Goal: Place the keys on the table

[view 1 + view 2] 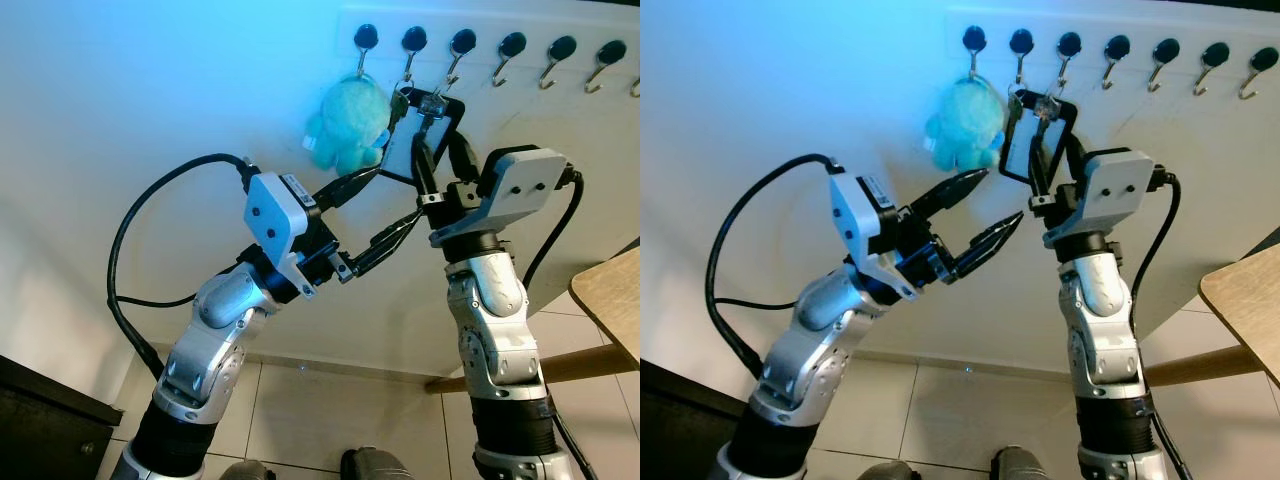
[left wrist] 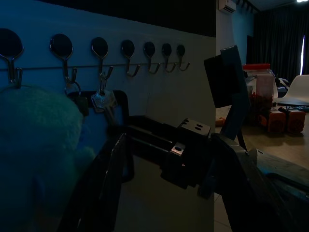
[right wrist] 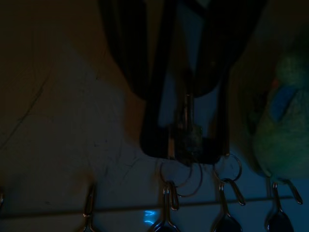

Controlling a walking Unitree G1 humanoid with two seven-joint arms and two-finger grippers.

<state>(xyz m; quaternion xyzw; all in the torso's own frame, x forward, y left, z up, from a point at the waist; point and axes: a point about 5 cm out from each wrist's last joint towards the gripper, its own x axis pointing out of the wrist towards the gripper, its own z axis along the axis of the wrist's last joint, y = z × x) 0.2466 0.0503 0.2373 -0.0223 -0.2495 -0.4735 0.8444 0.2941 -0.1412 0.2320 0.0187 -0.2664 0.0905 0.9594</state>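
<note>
The right end effector [image 1: 432, 118] is raised in the upper middle of the frame with its black fingers open on either side of the keys [image 1: 431, 103], which hang by a ring from a hook [image 1: 413, 41] on the wall rail. To do this step well, it should lift the ring up and over the hook's tip before pulling away, rather than tugging straight out. The turquoise plush toy [image 1: 348, 124] hangs two hooks away from the keys and could snag. The left end effector [image 1: 388, 205] sits below it, fingers spread open, holding nothing. The wooden tabletop [image 1: 612, 295] waits at the right edge.
</note>
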